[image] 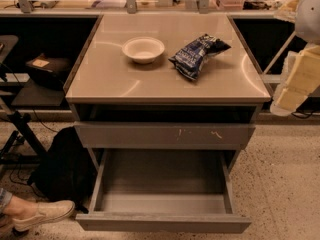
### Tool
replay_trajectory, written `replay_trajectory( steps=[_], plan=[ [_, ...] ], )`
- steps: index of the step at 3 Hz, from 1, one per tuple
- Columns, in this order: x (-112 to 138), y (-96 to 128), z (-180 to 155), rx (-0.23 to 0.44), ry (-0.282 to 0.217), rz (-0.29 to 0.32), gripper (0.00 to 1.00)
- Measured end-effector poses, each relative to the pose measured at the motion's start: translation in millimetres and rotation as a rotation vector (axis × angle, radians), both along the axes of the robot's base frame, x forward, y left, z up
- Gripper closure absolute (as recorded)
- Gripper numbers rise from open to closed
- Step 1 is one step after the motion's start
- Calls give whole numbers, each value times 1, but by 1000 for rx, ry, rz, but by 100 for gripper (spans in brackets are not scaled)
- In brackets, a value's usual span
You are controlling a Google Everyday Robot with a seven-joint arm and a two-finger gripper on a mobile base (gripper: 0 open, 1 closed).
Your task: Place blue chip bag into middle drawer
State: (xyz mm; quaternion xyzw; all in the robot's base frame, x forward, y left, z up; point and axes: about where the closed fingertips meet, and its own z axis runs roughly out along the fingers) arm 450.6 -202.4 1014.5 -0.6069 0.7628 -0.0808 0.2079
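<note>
The bag [199,55] lies on the counter [125,81], at 3 o'clock from the bowl [143,49]. The drawer [162,179] stands open at 6 o'clock. The gripper [298,81] hangs at 3 o'clock off the counter, spread.

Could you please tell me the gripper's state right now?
Gripper: right of the table, apart from the blue chip bag; open.
</note>
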Motion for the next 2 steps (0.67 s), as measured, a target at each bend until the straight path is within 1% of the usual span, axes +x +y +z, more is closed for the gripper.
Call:
replay_trajectory(
  steps=[1, 2],
  plan=[
    [42, 7, 12, -48, -8, -29, 0],
    [106, 7, 25, -125, -10, -128, 0]
  ],
)
